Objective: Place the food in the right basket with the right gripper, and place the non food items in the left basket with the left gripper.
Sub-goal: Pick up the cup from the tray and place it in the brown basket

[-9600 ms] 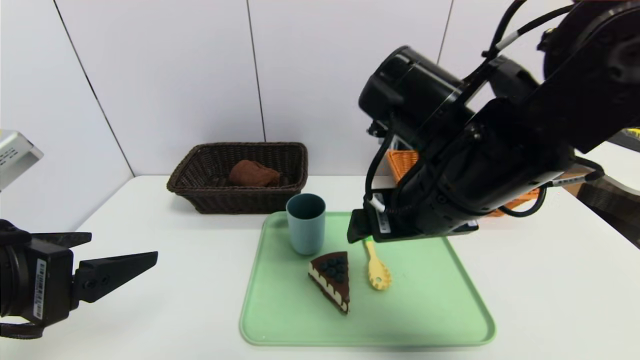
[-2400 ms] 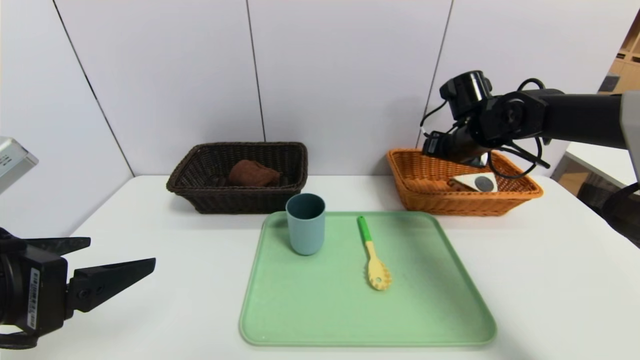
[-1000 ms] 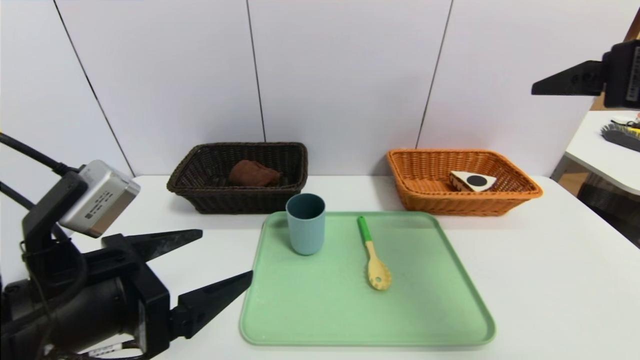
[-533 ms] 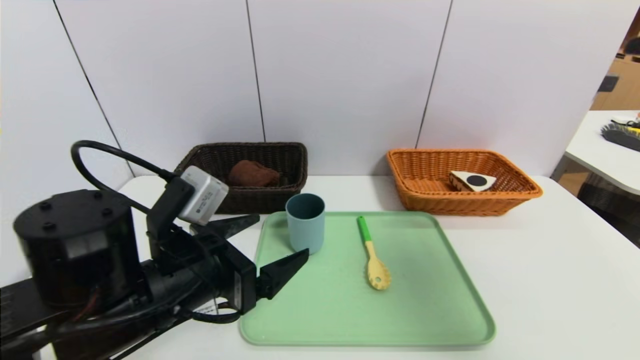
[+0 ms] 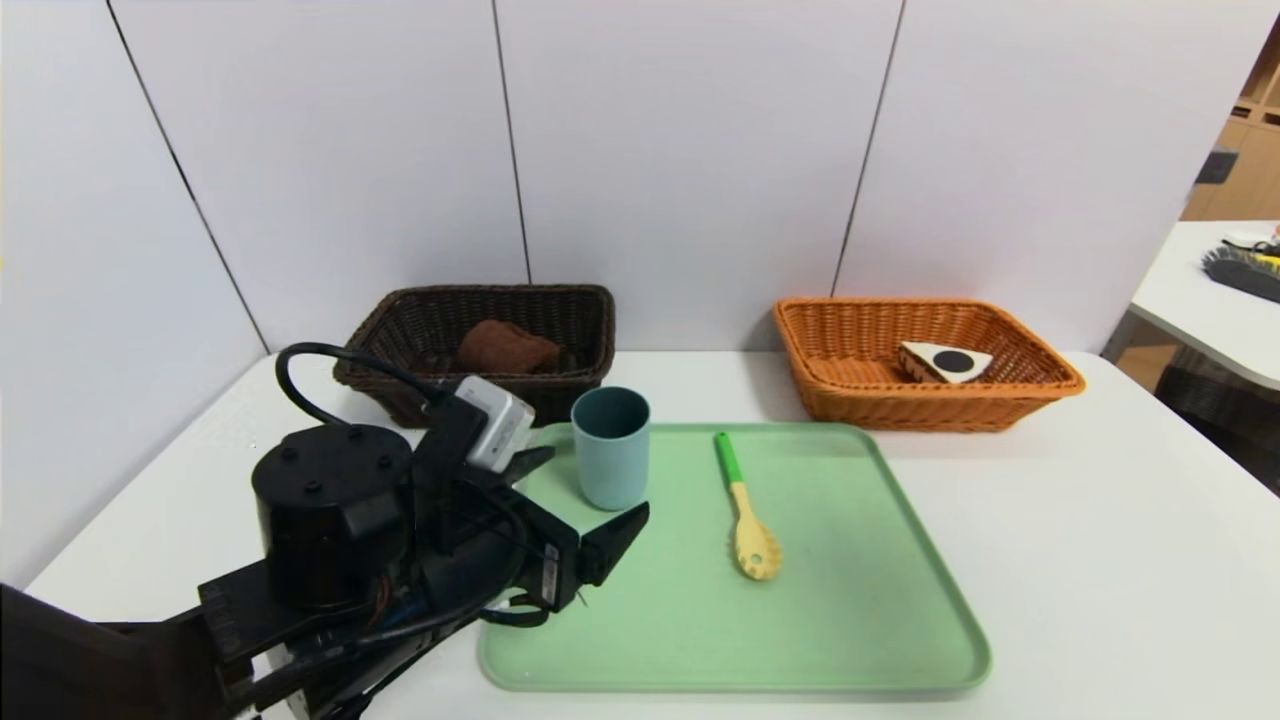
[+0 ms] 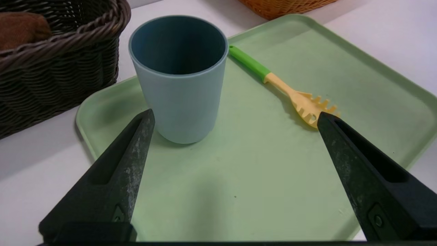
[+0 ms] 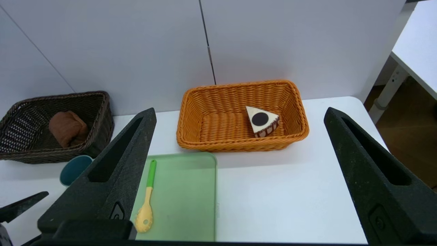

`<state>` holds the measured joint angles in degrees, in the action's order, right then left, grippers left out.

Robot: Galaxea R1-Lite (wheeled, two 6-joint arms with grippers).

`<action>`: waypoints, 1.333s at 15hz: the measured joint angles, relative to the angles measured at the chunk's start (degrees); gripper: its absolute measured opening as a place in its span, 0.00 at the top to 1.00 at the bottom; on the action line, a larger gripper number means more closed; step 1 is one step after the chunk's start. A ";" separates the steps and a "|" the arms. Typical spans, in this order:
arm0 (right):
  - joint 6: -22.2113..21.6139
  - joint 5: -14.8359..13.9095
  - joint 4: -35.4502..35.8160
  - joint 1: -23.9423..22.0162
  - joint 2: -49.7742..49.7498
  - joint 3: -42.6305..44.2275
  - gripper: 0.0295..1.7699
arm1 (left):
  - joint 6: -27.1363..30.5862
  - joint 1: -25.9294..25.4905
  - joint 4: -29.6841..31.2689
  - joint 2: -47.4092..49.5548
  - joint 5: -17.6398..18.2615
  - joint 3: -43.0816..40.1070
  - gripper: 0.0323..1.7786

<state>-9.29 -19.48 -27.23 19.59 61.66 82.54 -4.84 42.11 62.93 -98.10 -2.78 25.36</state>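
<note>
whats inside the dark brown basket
A crumpled brown cloth-like item lies in the dark brown basket. The basket's near wall hides the floor just behind it.

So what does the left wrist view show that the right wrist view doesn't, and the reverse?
Only the left wrist view shows the blue cup whole, upright on the tray, with the open left gripper just short of it. Only the right wrist view shows the open right gripper raised high, the cake slice inside the orange basket, and the whole dark basket. Both show the pasta spoon lying on the green tray.
</note>
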 joint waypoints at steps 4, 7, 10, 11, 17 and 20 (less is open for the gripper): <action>0.09 0.27 -0.02 -0.02 -0.55 -0.33 0.04 | 0.00 -0.10 5.86 -5.12 -0.80 0.20 0.05; 0.11 0.69 0.00 0.04 -0.66 -0.35 0.04 | 0.07 -0.21 8.29 -8.37 -3.85 0.96 0.05; 0.11 1.35 0.06 0.50 -0.66 -0.22 0.04 | 0.13 -0.32 9.23 -10.19 -4.82 1.77 0.05; 0.12 1.44 0.06 0.59 -0.66 -0.21 0.04 | 0.11 -0.35 9.25 -10.51 -5.35 2.06 0.05; 0.32 1.55 -0.05 0.69 -0.66 -0.90 0.04 | 0.10 -0.41 9.25 -11.93 -6.56 4.19 0.05; 0.52 1.55 0.01 0.69 -0.69 -1.56 0.04 | 0.10 -0.41 9.25 -12.59 -6.56 4.62 0.05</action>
<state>-8.77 -17.93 -27.22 20.29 60.97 80.98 -4.74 41.69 72.18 -110.69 -9.34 29.98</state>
